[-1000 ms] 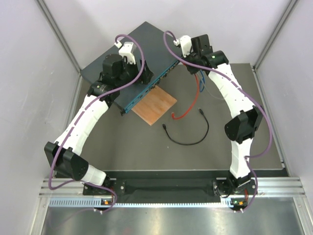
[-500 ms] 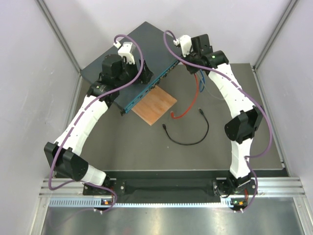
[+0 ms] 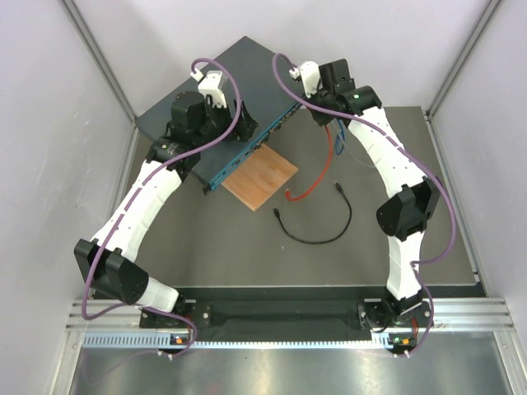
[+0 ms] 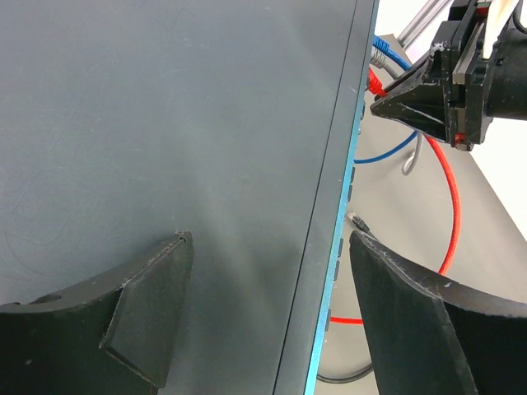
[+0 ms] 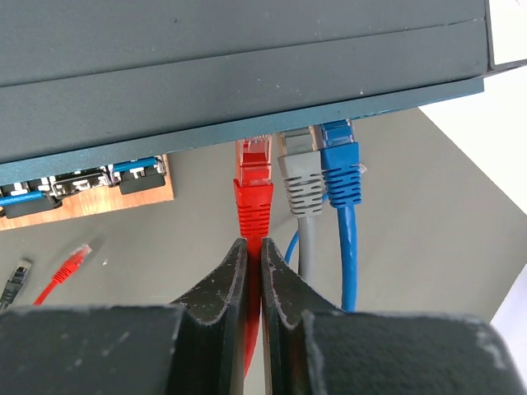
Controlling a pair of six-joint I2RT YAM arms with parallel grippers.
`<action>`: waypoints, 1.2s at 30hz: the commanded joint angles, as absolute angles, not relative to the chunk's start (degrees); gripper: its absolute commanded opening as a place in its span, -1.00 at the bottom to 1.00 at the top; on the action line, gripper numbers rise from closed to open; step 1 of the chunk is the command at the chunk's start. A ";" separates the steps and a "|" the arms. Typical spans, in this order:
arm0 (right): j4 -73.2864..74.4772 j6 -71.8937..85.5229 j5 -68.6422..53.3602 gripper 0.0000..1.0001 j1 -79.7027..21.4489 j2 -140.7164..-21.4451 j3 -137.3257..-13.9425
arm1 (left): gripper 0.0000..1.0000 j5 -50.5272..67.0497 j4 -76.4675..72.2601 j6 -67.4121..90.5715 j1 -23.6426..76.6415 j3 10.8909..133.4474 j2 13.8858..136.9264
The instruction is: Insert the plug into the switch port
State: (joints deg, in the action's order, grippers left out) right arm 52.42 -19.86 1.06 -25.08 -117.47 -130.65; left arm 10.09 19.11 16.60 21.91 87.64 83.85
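The switch (image 3: 218,86) is a dark slate-grey box at the back left, its teal front edge (image 4: 342,239) facing right. My right gripper (image 5: 254,251) is shut on the red cable just behind the red plug (image 5: 254,189). The plug's tip is at a port under the switch's front edge (image 5: 247,132), beside a grey plug (image 5: 300,177) and a blue plug (image 5: 340,169). In the top view the right gripper (image 3: 317,105) is at the switch's right end. My left gripper (image 4: 272,271) is open, one finger over the switch top, the other past the front edge.
A brown wooden board (image 3: 260,178) lies in front of the switch. The red cable (image 3: 323,169) trails over the table to a loose end. A black cable (image 3: 321,237) lies in a loop in the middle. Enclosure walls stand close on both sides.
My right gripper has shifted slightly left toward the switch with the red cable, whose loose end has slid a little. The left arm has not moved.
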 commanded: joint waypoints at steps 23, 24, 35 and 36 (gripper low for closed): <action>36.48 -17.75 -6.15 -1.00 -26.37 -111.36 -130.43 | 0.62 11.43 19.51 17.75 21.27 85.69 82.71; 36.30 -17.84 -6.07 -1.00 -26.45 -111.36 -130.43 | 0.62 11.51 19.60 17.75 21.27 85.61 82.79; 33.49 -18.90 -6.24 -1.00 -27.16 -113.90 -130.25 | 0.62 11.60 19.51 17.93 21.09 85.69 83.23; 33.31 -18.90 -6.24 -1.00 -27.07 -114.25 -130.17 | 0.62 11.69 19.51 17.93 21.18 85.78 83.41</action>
State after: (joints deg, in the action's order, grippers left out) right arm 48.73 -19.33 -0.12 -24.95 -115.33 -129.05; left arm 11.11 18.06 16.88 21.45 86.83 83.53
